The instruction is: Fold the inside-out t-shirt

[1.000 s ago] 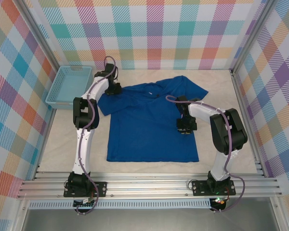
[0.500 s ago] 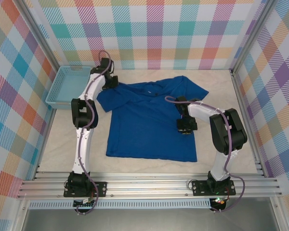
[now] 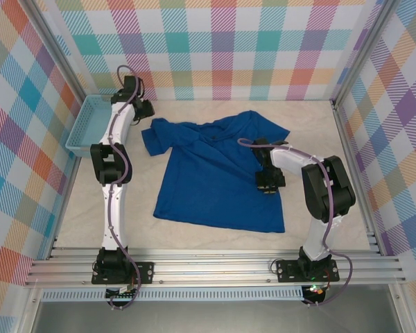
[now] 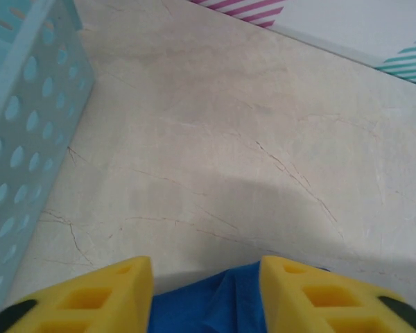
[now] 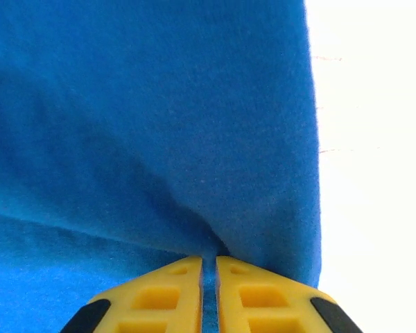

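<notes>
Left gripper (image 4: pixel 205 269) has its yellow fingers (image 4: pixel 111 295) standing well apart, clamping nothing; a crumpled edge of the inside-out t-shirt (image 4: pixel 209 305) lies low between them, and ahead of the tips spreads a bare cream tabletop (image 4: pixel 229 139) with fine dark veins like marble. To this gripper's left in the wrist view rises the perforated wall of the light blue plastic basket (image 4: pixel 21 139). From above, the left gripper (image 3: pixel 141 111) sits just beside the basket (image 3: pixel 90 121), near the shirt's sleeve. Right gripper (image 5: pixel 209 262) has its fingers drawn almost together on a raised ridge of blue cloth (image 5: pixel 159 125), with pale tabletop just to its right. From above, the right gripper (image 3: pixel 267 184) is at the right edge of the t-shirt (image 3: pixel 215 180), which lies spread and slightly rumpled between the two grippers. Pastel plaid walls (image 3: pixel 222 48) enclose the table (image 3: pixel 319 139) on three sides, and aluminium rails (image 3: pixel 215 267) run along the near edge.
</notes>
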### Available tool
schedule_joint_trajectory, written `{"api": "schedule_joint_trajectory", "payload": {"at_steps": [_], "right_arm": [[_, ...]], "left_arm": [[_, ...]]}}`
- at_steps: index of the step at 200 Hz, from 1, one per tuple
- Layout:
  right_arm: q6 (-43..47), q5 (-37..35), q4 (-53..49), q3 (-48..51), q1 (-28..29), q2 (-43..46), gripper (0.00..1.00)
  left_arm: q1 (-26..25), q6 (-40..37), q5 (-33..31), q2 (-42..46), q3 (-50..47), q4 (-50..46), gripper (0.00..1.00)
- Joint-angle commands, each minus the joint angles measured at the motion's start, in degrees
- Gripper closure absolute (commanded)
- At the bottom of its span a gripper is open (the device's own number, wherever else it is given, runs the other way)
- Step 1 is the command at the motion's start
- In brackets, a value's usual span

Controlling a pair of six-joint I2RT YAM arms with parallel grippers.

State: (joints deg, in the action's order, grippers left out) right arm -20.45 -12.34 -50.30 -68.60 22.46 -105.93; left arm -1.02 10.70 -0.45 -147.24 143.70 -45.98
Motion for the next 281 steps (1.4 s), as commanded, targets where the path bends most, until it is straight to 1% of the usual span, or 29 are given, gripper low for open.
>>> {"api": "schedule_joint_trajectory", "payload": {"at_steps": [1, 19, 29, 44, 60, 69, 87, 97, 108, 120, 131, 144, 157, 182, 209, 262, 281], "right_arm": [[2.1, 1.0, -1.2, -2.7, -0.2, 2.5, 0.83], [3.5, 1.9, -0.9, -3.3, -0.2, 4.7, 0.79], [4.1, 3.5, 0.2, -2.7, -0.2, 6.6, 0.75], [4.4, 8.0, 2.3, -1.3, -0.2, 9.6, 0.69], [4.4, 14.2, 5.7, 1.0, -0.2, 12.7, 0.62], [4.1, 17.3, 7.6, 2.4, -0.3, 13.9, 0.59], [4.2, 20.0, 8.4, 3.6, -0.6, 14.3, 0.57], [4.4, 20.9, 8.5, 3.9, -1.2, 14.3, 0.57], [4.3, 22.1, 8.7, 4.4, -2.7, 14.4, 0.57], [3.9, 23.7, 9.6, 5.2, -4.8, 15.3, 0.57], [3.4, 25.1, 11.0, 6.4, -6.5, 16.6, 0.57], [3.0, 26.0, 11.8, 7.5, -7.8, 18.1, 0.57], [3.1, 25.7, 12.1, 8.6, -8.6, 19.6, 0.57], [2.8, 25.8, 13.0, 11.0, -9.6, 22.3, 0.57], [2.7, 27.0, 13.4, 12.4, -9.8, 23.0, 0.57], [2.9, 26.7, 13.3, 13.2, -9.8, 23.3, 0.57], [2.8, 27.1, 13.6, 13.0, -9.8, 22.9, 0.57]], "left_arm": [[-1.6, -1.3, 1.1, 9.0, -10.0, 1.2, 0.48], [-2.9, -0.8, 3.4, 18.7, -24.7, 8.0, 0.42], [-3.7, 0.2, 5.2, 23.9, -31.5, 10.7, 0.41], [-5.6, 1.5, 8.1, 31.2, -42.7, 14.9, 0.40], [-9.3, 2.5, 12.3, 39.3, -55.0, 21.6, 0.39], [-12.7, 1.9, 14.1, 42.7, -61.6, 25.3, 0.35], [-21.1, -1.7, 16.5, 48.8, -71.5, 29.6, 0.31], [-26.1, -6.1, 17.8, 51.0, -74.9, 29.6, 0.30], [-31.9, -12.4, 17.6, 53.1, -78.3, 29.0, 0.30], [-37.6, -19.0, 17.1, 54.2, -80.5, 27.0, 0.33], [-41.7, -22.7, 16.7, 54.1, -80.9, 24.8, 0.38], [-45.2, -25.5, 17.3, 54.0, -81.6, 24.0, 0.40], [-48.4, -29.2, 18.7, 53.8, -83.0, 24.3, 0.40], [-53.4, -35.4, 13.8, 50.8, -84.2, 24.8, 0.39], [-54.9, -39.1, 10.9, 46.3, -82.3, 23.2, 0.40], [-54.9, -44.0, 9.1, 43.7, -82.6, 21.6, 0.35], [-54.8, -44.7, 8.2, 42.6, -82.1, 21.5, 0.41]]}}
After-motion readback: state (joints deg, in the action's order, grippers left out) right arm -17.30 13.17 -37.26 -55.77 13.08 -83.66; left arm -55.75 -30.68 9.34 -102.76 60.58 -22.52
